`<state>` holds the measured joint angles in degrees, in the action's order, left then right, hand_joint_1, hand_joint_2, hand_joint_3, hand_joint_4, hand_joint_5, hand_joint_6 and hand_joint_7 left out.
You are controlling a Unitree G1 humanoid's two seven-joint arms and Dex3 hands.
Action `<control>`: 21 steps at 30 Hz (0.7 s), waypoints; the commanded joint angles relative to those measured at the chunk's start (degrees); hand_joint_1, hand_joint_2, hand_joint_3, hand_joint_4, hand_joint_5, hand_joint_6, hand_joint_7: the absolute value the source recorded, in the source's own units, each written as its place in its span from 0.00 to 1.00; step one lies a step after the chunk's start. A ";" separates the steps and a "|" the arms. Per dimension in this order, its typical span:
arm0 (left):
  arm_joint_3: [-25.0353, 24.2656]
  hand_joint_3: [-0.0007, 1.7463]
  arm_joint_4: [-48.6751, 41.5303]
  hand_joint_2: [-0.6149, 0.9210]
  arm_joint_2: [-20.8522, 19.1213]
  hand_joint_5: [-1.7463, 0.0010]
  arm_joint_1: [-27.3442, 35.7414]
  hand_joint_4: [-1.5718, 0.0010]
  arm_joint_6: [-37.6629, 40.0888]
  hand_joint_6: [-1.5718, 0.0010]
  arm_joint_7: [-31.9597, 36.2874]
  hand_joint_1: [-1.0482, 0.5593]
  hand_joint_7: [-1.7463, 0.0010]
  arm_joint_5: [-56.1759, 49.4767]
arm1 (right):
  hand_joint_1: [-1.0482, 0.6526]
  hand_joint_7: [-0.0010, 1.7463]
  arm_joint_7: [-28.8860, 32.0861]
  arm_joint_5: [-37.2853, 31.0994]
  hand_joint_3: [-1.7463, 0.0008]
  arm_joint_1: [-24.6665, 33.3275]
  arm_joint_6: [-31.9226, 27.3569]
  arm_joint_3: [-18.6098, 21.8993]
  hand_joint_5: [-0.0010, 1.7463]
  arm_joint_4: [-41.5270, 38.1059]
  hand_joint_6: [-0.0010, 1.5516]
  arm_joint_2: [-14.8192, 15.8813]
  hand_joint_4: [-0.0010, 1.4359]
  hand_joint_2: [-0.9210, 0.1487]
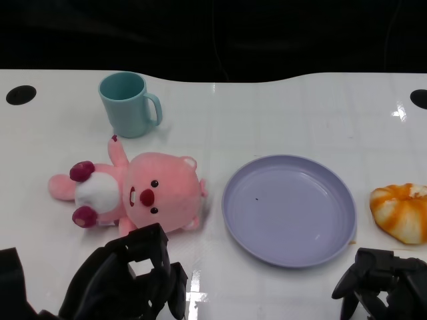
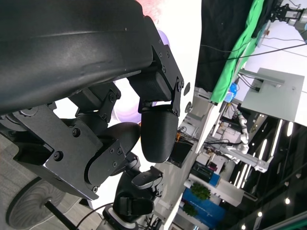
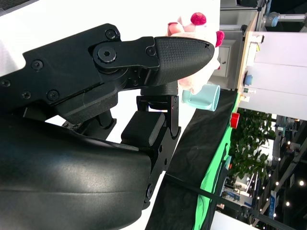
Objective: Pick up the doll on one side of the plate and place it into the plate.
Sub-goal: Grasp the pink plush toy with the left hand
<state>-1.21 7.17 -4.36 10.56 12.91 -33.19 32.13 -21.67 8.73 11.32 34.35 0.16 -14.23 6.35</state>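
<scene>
A pink plush doll [image 1: 143,193] with a white belly lies on its back on the white table, just left of the lavender plate [image 1: 287,210]. Nothing is on the plate. My left hand [image 1: 130,277] hovers near the table's front edge, just in front of the doll's head, fingers nearly closed and holding nothing. My right hand [image 1: 383,280] is low at the front right, in front of the plate's right rim, also holding nothing. The right wrist view shows the doll [image 3: 204,28] beyond my fingers [image 3: 182,50]. In the left wrist view a strip of the plate [image 2: 127,103] shows behind the fingers [image 2: 158,134].
A teal mug [image 1: 127,103] stands behind the doll at the back left. An orange and white round bun-like thing [image 1: 403,210] lies right of the plate. Black holes [image 1: 20,95] mark the table's far corners. The table's far edge meets a dark background.
</scene>
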 commanded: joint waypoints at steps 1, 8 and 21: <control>-1.53 0.76 -0.47 0.65 -0.77 0.12 -0.11 0.46 -0.43 0.51 -0.88 0.56 0.23 0.94 | 0.05 0.59 0.56 -0.31 0.76 0.17 0.48 0.32 0.78 0.44 0.65 0.18 0.70 0.00; -3.18 0.58 2.28 0.67 -0.38 0.24 0.49 0.53 -1.24 0.53 0.47 0.47 0.49 0.38 | 0.05 0.59 0.64 0.25 0.77 0.86 -0.35 0.19 0.78 1.61 0.65 -0.09 0.70 0.00; -5.89 0.08 6.73 0.97 -0.57 0.46 -1.76 0.69 -5.61 0.57 1.08 0.41 0.87 -0.30 | 0.05 0.59 -0.32 1.16 0.77 0.59 -0.88 0.30 0.78 1.61 0.65 0.11 0.70 0.00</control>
<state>-5.95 12.64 -3.83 9.77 9.21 -32.83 32.10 -21.87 8.89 11.95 34.04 0.01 -12.82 6.13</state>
